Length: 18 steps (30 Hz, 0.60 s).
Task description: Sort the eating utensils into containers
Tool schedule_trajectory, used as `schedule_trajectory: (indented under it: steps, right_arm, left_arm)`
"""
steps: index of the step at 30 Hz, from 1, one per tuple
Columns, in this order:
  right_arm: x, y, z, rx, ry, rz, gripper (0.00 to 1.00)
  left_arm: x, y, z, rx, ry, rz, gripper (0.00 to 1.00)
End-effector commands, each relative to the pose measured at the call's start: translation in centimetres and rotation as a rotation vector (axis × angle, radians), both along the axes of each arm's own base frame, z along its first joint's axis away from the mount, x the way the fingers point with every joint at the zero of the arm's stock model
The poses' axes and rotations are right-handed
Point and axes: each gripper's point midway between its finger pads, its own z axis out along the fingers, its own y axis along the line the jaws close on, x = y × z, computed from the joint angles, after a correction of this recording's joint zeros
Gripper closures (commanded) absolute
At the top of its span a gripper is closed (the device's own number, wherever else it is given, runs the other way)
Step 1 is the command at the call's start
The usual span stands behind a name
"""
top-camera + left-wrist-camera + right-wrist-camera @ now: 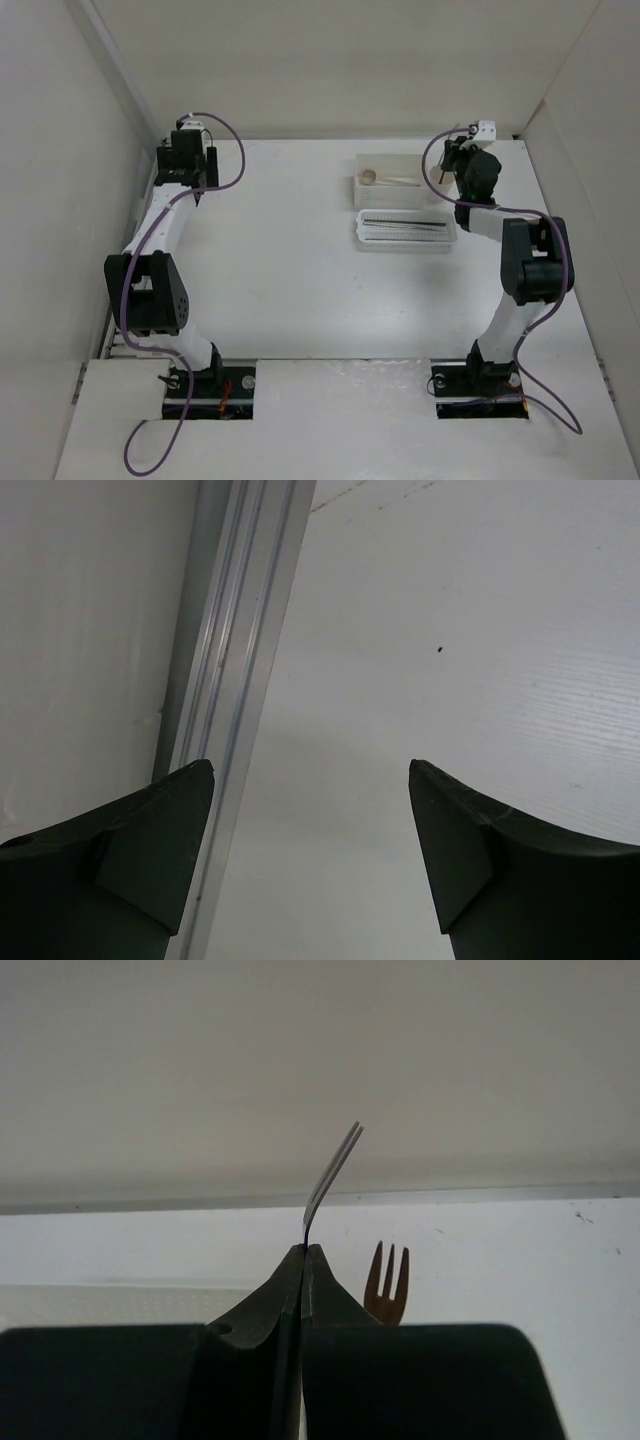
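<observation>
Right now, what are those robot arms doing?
The right gripper is pinching a small silver fork, tines up, at the far right; a brown fork stands just beyond it. The left gripper hangs open and empty by the left wall. A beige spoon lies in the box, and chopsticks lie on the mesh tray.

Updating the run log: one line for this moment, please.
left end effector: open, empty | right end effector: shut on silver fork | spoon: in box | chopsticks: in tray
</observation>
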Motion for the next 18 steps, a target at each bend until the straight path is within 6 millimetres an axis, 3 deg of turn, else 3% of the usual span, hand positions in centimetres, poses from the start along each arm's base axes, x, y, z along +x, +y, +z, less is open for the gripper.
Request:
schedule_trajectory:
  steps: [1,7,10,18]
  right_arm:
    - [-0.3,1.3,5.8,0.036,-0.175,0.043,1.00]
    - [0.9,0.3,3.3,0.002,-0.098,0.006,1.00]
    - [1.6,-0.8,3.8,-0.004,-0.092,-0.035,1.00]
    - [2.4,-1.3,2.4,-0.035,-0.027,-0.060,1.00]
  left_arm:
    - [1.6,0.5,1.9,0.024,-0.053,0.016,0.24]
    - [2.7,0.1,1.4,0.005,-0.041,0.004,0.24]
    - [2.7,0.1,1.4,0.005,-0.041,0.004,0.24]
    - [2.5,0.4,1.1,0.017,-0.032,0.021,0.24]
